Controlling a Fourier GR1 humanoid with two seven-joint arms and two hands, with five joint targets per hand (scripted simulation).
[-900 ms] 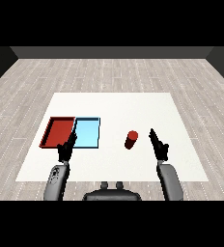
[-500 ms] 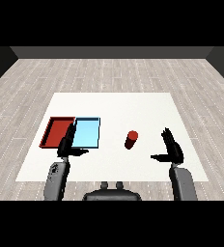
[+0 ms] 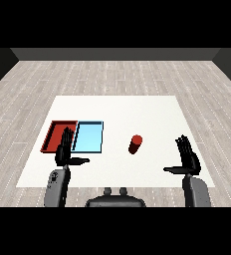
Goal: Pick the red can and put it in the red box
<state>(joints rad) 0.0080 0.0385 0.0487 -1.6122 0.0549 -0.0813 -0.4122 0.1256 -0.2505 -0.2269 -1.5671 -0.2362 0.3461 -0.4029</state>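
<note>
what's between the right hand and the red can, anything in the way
Nothing visible. Only bare table lies between the open right hand and the upright red can, which stands apart from both trays.

Red can [image 3: 135, 144]: small cylinder, upright on the white table, right of my two trays, apart from both, nothing touching it. Red tray [image 3: 53, 135]: shallow, rectangular, low rim, flat on the table at far left, its right edge against the light blue tray. Can not in it.
</note>
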